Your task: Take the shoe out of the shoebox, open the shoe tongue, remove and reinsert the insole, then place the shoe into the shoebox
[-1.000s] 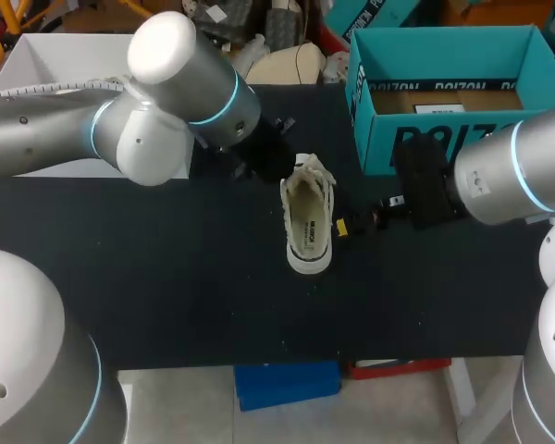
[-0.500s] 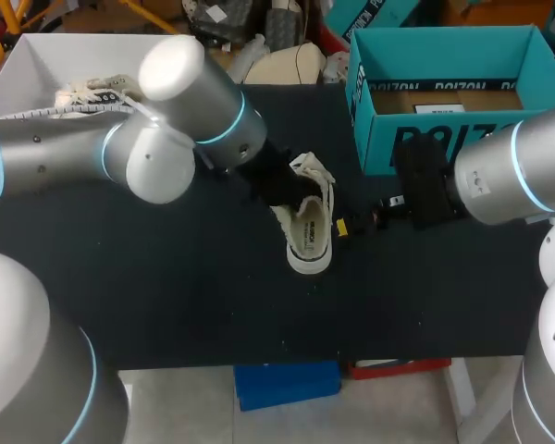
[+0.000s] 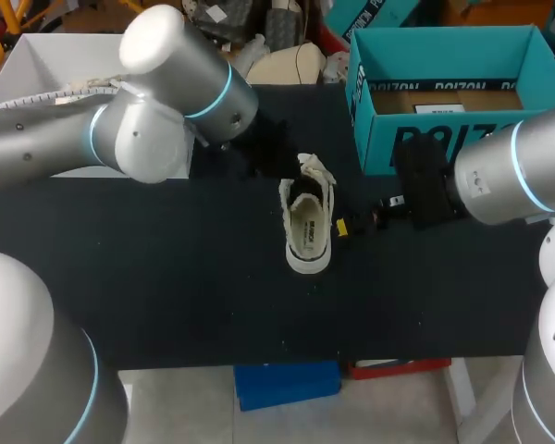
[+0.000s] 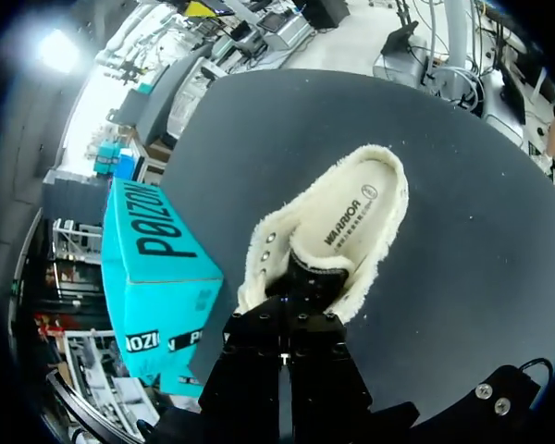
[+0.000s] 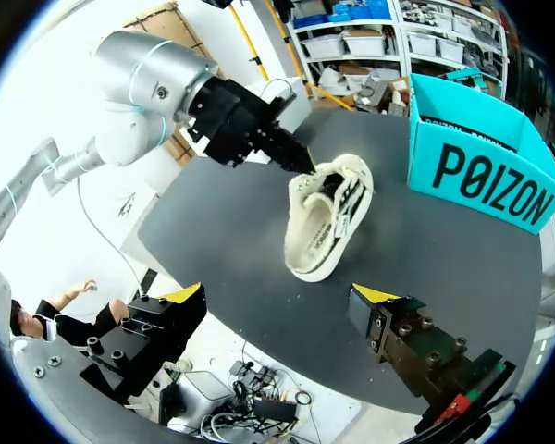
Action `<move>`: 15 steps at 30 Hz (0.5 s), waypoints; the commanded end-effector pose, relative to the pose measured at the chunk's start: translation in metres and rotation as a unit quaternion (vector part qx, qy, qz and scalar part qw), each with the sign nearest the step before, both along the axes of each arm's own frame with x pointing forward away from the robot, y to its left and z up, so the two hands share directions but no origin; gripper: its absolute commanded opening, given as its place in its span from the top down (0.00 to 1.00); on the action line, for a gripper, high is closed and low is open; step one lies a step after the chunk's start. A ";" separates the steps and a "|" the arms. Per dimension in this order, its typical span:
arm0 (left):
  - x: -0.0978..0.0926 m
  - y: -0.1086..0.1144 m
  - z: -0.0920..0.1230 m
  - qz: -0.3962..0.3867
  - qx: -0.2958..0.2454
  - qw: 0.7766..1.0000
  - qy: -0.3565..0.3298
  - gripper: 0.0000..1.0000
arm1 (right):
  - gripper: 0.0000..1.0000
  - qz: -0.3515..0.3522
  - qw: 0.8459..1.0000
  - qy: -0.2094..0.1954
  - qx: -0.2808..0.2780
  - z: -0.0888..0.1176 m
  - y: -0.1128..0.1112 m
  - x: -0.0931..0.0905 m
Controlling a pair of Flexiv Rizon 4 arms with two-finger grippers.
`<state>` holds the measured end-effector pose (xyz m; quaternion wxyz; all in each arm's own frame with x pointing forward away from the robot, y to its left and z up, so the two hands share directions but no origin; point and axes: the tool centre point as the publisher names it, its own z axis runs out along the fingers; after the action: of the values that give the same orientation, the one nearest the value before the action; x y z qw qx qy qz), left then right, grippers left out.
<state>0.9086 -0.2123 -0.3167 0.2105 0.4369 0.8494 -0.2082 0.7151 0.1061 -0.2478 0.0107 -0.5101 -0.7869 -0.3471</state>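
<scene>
Cream canvas shoe (image 3: 307, 231) lies beside the open teal cardboard shoebox (image 3: 444, 139). Left tool (image 4: 303, 280) is at the shoe's rim, its grip unclear; right tool (image 5: 277, 296) is wide open, empty.

We see the shoe (image 3: 308, 229) as cream woven cloth with a fuzzy, fleecy rim, and its insole (image 4: 351, 208) looks smoother. The tabletop (image 3: 166, 277) is matt black and faintly grainy. The shoebox (image 3: 381, 148) is teal cardboard, dull outside and raw brown within. Our left arm (image 3: 166, 55) has a smooth, satin grey shell. Our right end effector (image 5: 277, 296) is matt black with yellow, plastic-looking tips.
</scene>
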 end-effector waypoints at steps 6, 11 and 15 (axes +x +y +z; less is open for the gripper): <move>-0.045 0.074 0.047 0.129 -0.086 0.985 0.069 0.00 | 0.00 -0.001 1.000 0.000 -0.001 0.000 0.001 0.000; -0.053 0.077 0.049 0.134 -0.091 0.983 0.084 0.00 | 0.00 -0.001 1.000 0.000 -0.001 0.000 0.001 0.000; -0.053 0.077 0.049 0.134 -0.091 0.983 0.084 0.00 | 0.00 -0.001 1.000 0.000 -0.001 0.000 0.001 0.000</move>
<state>0.8624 -0.1435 -0.2725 0.1999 0.2798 0.8929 -0.2908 0.7151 0.1061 -0.2478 0.0107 -0.5102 -0.7868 -0.3471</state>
